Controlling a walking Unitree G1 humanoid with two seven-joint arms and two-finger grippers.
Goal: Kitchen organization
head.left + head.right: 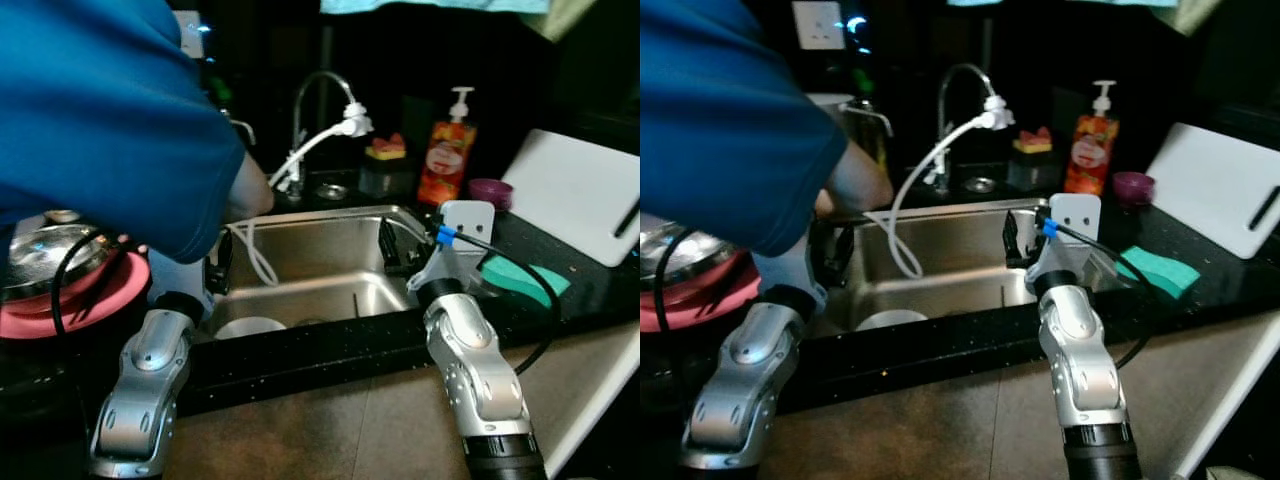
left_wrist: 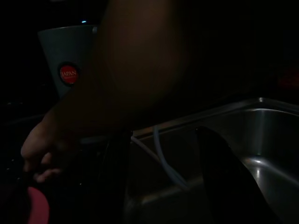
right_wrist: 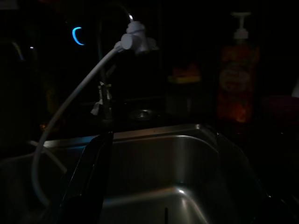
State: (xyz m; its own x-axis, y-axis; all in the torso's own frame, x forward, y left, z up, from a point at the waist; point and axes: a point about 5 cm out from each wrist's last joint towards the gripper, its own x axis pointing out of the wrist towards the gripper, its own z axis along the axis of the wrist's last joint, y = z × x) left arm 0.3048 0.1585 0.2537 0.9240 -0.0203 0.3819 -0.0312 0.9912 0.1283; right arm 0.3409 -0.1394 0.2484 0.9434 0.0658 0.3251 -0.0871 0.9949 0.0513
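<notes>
My left gripper [image 1: 218,262] and right gripper [image 1: 392,243] both hang at the near rim of the steel sink [image 1: 330,225], fingers spread and holding nothing; low in the basin lies a white bowl [image 1: 248,326], which I judge light, hard, breakable and slick if wet, best pinched at its rim. To the left a person's hand [image 2: 39,151] works by the red plate [image 1: 95,300] with its shiny, slippery lid [image 1: 45,255]. Farther off on the dark, glossy counter sit a soft green sponge [image 1: 525,280], a stiff white cutting board [image 1: 580,195], the soap bottle [image 1: 447,150] and the faucet [image 1: 320,100] with its limp hose.
</notes>
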